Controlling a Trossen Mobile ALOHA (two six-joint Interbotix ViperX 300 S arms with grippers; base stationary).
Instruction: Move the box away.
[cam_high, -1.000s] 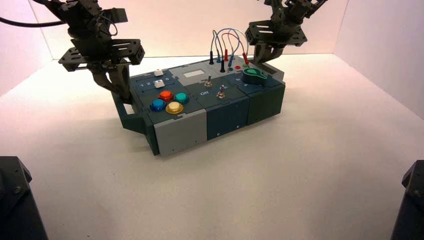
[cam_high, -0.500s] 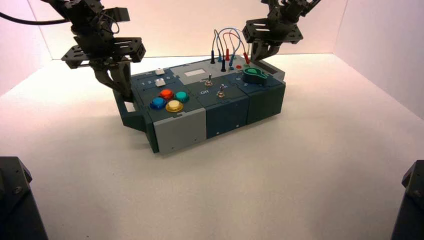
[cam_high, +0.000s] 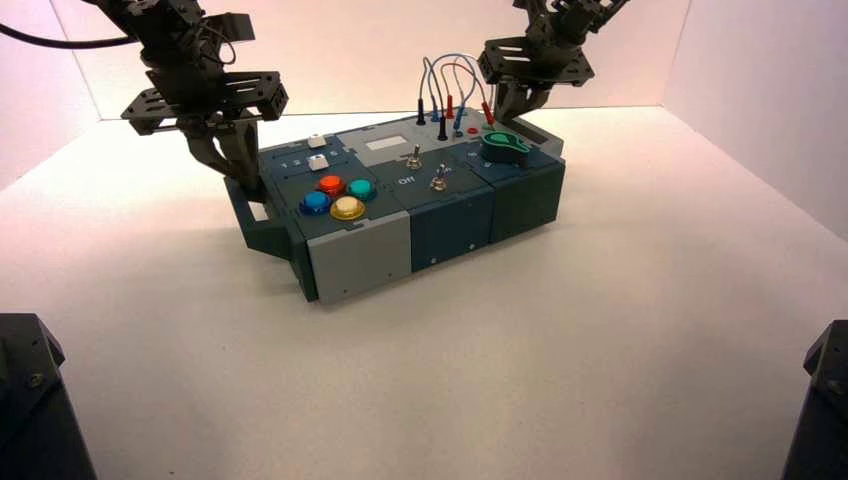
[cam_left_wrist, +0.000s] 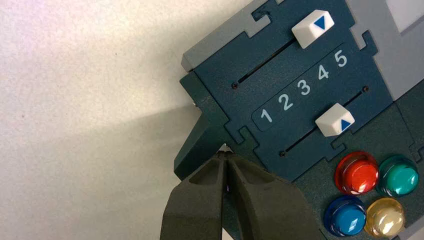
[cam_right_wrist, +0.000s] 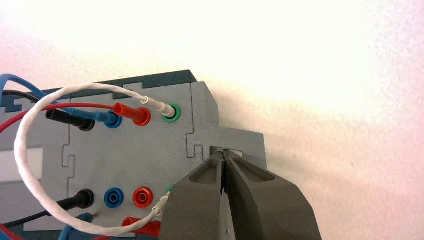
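On the white table (cam_high: 560, 350), well in front of the back wall, the box (cam_high: 400, 215) sat turned at an angle, its grey front corner nearest the camera. Nearest on its top were four round buttons (cam_high: 338, 197), blue, yellow, red and teal, beside the box's left end. Just behind them two white sliders (cam_left_wrist: 335, 119) ran along a strip numbered 1 to 5; past the middle stood two toggle switches (cam_high: 425, 168) and a green knob (cam_high: 503, 148). At the box's left end the left gripper (cam_left_wrist: 227, 156) had its fingers (cam_left_wrist: 200, 200) shut together in the opening of the dark handle (cam_left_wrist: 197, 145). Farther off, at the box's right end behind the looped wires (cam_high: 450, 85), the right gripper (cam_right_wrist: 223, 152) had its fingers (cam_right_wrist: 260, 200) closed in the opening of the grey handle (cam_right_wrist: 240, 140)
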